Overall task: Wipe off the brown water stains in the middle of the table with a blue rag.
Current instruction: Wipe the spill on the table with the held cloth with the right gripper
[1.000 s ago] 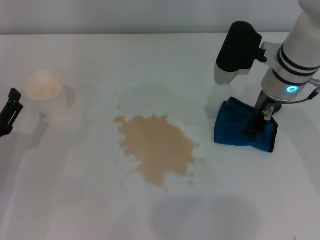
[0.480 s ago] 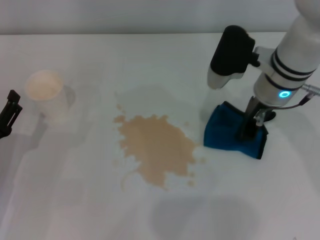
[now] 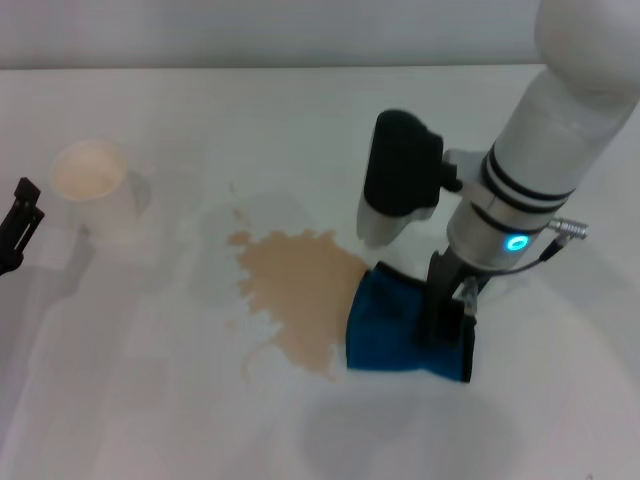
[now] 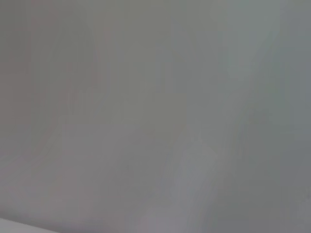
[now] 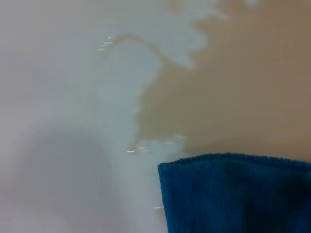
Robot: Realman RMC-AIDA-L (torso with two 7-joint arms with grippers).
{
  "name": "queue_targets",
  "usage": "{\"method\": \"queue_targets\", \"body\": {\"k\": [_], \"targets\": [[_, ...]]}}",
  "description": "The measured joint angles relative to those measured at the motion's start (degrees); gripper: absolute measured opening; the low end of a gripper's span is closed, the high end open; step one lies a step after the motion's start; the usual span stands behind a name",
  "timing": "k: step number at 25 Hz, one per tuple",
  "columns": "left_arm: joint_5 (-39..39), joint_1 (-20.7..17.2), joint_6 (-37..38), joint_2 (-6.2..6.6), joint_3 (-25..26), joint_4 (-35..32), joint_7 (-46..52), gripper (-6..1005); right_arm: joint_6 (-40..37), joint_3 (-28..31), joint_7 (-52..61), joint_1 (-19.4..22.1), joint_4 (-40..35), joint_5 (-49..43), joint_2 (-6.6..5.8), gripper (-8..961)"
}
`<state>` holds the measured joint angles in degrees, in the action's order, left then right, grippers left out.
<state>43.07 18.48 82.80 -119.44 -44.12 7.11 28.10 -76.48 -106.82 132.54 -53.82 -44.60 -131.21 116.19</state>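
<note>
Rag pressed onto the right edge of the stain by the right gripper.

The right gripper stands upright on the blue rag, jaws clamped on it, holding it flat on the white surface. The rag's left edge overlaps the right side of the brown stain; the rest of the stain lies bare at the middle of the surface. A paper cup stands well apart at far left. The left gripper sits at the left edge; I cannot tell how its jaws stand.
</note>
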Motion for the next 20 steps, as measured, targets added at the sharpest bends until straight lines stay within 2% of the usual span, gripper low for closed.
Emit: {"method": "queue_targets", "body": {"k": [2,14,20], "targets": [[0.0,0.1,0.0,0.00,0.0,0.1,0.0,890,-0.8,-2.8,-0.1,1.0,-1.7,2.5,-0.02,82],[0.1,0.3,0.0,0.06,-0.1,0.0,1.5,889,-0.8,-8.4,-4.5,6.9,-7.5,12.4,0.03,65],[0.1,0.3,0.0,0.09,-0.1,-0.1,1.6,889,4.9,-12.0,-6.3,7.4,-8.3,16.1,0.02,56]]}}
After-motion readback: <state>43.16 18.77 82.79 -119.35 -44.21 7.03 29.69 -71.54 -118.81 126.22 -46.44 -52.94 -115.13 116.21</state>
